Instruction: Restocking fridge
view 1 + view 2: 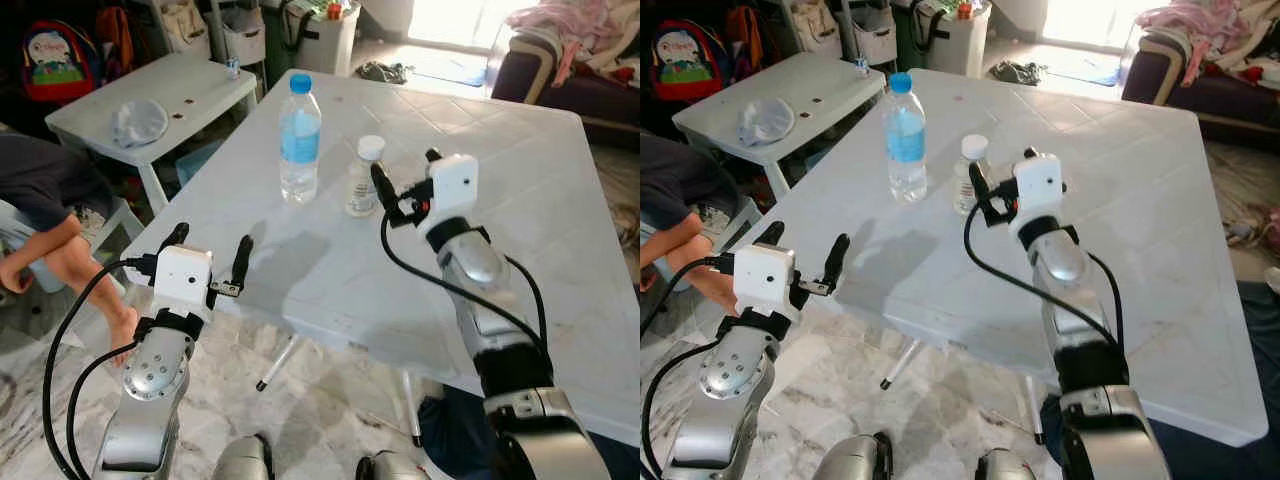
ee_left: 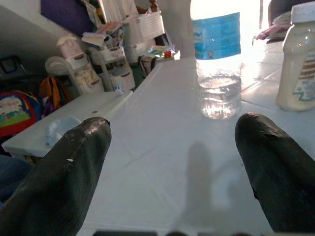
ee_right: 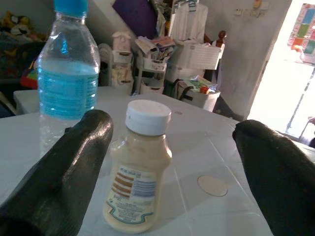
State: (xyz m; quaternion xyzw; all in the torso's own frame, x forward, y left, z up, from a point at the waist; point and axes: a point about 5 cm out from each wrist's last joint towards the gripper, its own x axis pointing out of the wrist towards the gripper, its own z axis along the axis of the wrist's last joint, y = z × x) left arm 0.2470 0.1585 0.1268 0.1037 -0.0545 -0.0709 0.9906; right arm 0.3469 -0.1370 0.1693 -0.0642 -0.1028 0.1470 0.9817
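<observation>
- Far left of the head view: a seated person's bent leg (image 1: 70,265) shows beside a small white side table (image 1: 190,95), which carries a crumpled clear plastic bag (image 1: 138,122).
- Lower left: the left gripper (image 1: 210,262) hovers at the near edge of the white plastic table (image 1: 520,200), its two black fingers spread apart and holding nothing. In its wrist view the fingers frame the base of the bottle, well apart from it.
- Upper centre: a water bottle (image 1: 299,140) stands upright on the table, clear ribbed plastic with a blue label and blue cap, looking mostly empty. It is probably fairly light, the thin wall likely gives under a hard squeeze, and it could tip, being tall. The labelled middle looks the best place to grip.
- Just right of it, near but not touching: a small sauce bottle (image 1: 363,178) stands upright, squat and rounded, with cream contents, a printed label and a white screw cap. It is probably light, smooth and a little slippery; the straighter body below the shoulder seems the safest hold.
- Centre right: the right gripper (image 1: 402,185) sits just beside the sauce bottle, fingers wide apart and empty. Its wrist view shows the bottle lined up between the two black fingers (image 3: 59,172), not yet touched.
- The tabletop is smooth moulded plastic with a shallow tile pattern.
</observation>
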